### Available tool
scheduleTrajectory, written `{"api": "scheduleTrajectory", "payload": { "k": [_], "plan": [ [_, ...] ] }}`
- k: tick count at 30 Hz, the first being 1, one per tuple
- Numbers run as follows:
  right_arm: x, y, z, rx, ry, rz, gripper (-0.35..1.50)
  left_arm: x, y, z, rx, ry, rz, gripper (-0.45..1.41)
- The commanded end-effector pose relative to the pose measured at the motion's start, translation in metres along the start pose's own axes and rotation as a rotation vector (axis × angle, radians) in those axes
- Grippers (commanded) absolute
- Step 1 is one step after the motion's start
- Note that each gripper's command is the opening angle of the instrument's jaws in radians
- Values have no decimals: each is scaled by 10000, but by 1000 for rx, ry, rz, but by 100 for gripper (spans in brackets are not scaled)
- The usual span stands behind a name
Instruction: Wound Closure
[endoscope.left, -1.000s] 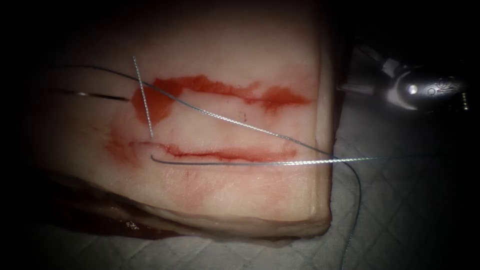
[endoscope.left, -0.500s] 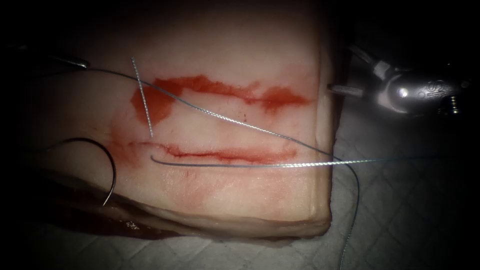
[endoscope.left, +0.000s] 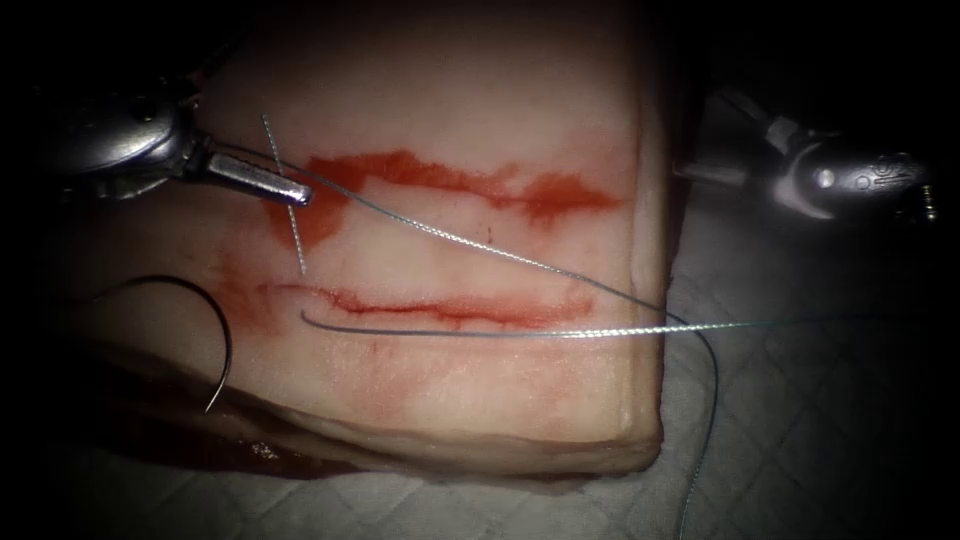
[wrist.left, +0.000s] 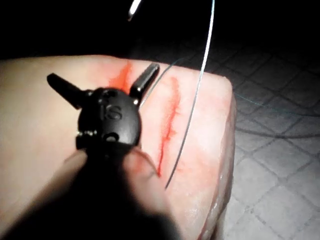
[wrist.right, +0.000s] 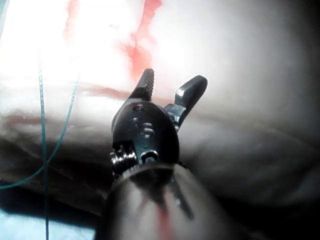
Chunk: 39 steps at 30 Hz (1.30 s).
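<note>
The tissue (endoscope.left: 450, 390) has a cut (endoscope.left: 450, 308) running left to right, with a second red streak (endoscope.left: 470, 180) above it. The curved needle (endoscope.left: 222, 340) lies free on the tissue to the left of the cut's left end, its tip near the front edge; neither tool holds it. My left tool (endoscope.left: 270, 160) reaches in from the upper left with its jaws open and empty (wrist.left: 104, 72), one jaw over the streak's left end, beside the thread (endoscope.left: 450, 237). My right tool (endoscope.left: 702, 138) hovers off the tissue's right edge, jaws open and empty (wrist.right: 174, 77).
One thread strand (endoscope.left: 480, 331) lies along the cut and runs off to the right. A short stiff piece of thread (endoscope.left: 285, 195) stands across the streak's left end. A quilted white pad (endoscope.left: 820, 430) lies under and around the tissue.
The left tool has come in from the upper left to the streak's left end. The needle dropped onto the lower left of the tissue and has stayed there. The right tool barely shifted.
</note>
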Motion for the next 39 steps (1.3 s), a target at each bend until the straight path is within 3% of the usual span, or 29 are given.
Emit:
{"api": "scheduleTrajectory", "payload": {
  "k": [1,5,10,13,15,20,24,28,32,34,39],
  "plan": [
    [3,-7,5,4,-13,3,130,-1,-3,12,-7,2,2,106],
    [7,-29,-5,72,-23,16,128,-45,-50,54,7,29,-23,98],
    [14,-38,-10,108,5,17,125,-75,-88,111,80,86,-44,88],
    [19,-42,-14,121,14,20,121,-85,-107,152,143,189,-52,81],
    [22,-45,-17,129,18,23,120,-95,-117,190,180,308,-58,71],
    [26,-44,-16,133,18,31,115,-108,-105,239,173,472,-88,73],
    [30,-42,-15,135,16,35,111,-114,-87,254,232,620,-107,74],
    [30,-42,-15,133,14,41,111,-121,-79,261,289,685,-128,78],
    [31,-41,-14,133,13,45,110,-130,-79,262,450,667,-193,78],
    [32,-41,-14,133,12,45,110,-132,-82,262,560,716,-291,71],
    [33,-40,-14,134,12,50,110,-121,-81,270,620,875,-367,69]
  ]
}}
